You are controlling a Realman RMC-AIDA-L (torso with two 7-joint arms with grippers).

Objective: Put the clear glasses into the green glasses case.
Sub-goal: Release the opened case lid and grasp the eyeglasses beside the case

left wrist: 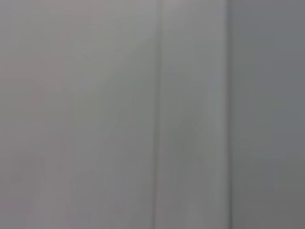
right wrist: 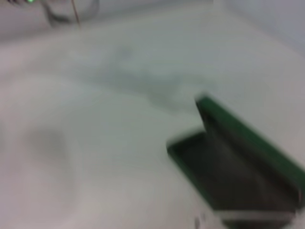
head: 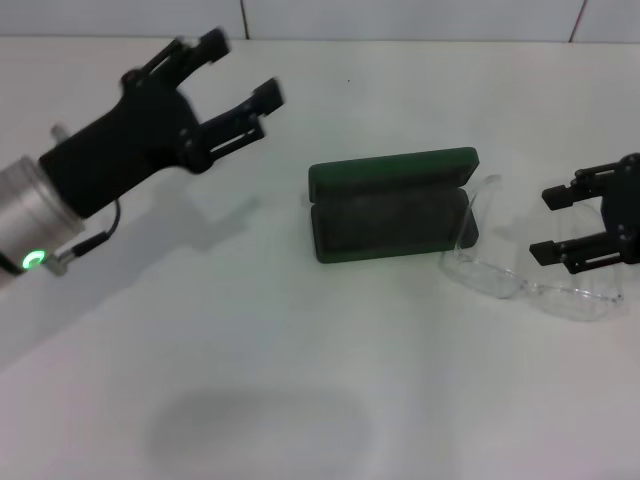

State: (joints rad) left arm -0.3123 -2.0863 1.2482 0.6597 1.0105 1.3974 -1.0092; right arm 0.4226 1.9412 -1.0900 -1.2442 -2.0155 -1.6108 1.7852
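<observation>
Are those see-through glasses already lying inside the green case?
No, the clear glasses lie on the table beside the open green glasses case, whose dark lining holds nothing.

1 green glasses case (head: 390, 205), 1 clear glasses (head: 520, 270)

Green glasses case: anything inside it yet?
No. The green glasses case lies open, showing only its dark lining. The clear glasses lie on the table just beside it, toward the open right gripper. Nothing covers the interior.
</observation>
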